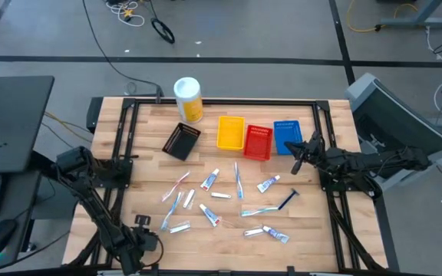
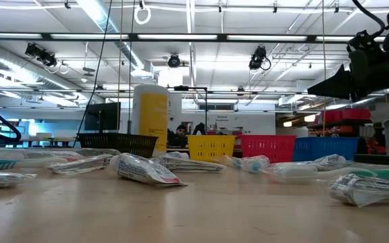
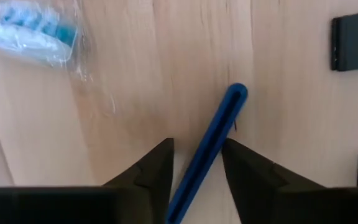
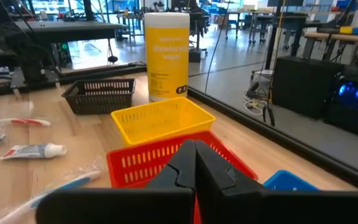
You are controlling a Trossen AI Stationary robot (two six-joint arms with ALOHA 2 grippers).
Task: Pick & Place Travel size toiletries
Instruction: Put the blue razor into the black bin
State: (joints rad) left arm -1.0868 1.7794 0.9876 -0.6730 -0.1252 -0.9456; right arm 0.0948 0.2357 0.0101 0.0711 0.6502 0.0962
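The wooden table (image 1: 229, 230) carries all items. Both arms reach in from its sides: the left arm (image 1: 90, 195) runs along the table's left edge toward the near corner, and the right arm (image 1: 359, 162) extends from the right edge toward the trays.

A tall yellow canister (image 1: 188, 99) with a white lid stands upright at the far edge. In front of it sits a row of four small trays: black tray (image 1: 181, 141), yellow tray (image 1: 231, 133), red tray (image 1: 258, 142), blue tray (image 1: 287, 136).

The travel size toiletries (image 1: 221, 201) lie scattered flat across the middle and near part of the table, apart from the trays. They include toothpaste tubes, wrapped toothbrushes and a dark blue razor (image 1: 287, 199).

The left gripper (image 3: 196, 171) sits low over the near left part of the table. Its fingers (image 3: 157, 171) stand spread on either side of a slim blue razor handle (image 3: 219, 127) that lies on the wood; contact with the handle cannot be confirmed.

The right gripper (image 1: 298, 164) hovers beside the blue tray, fingers pressed together, holding nothing.
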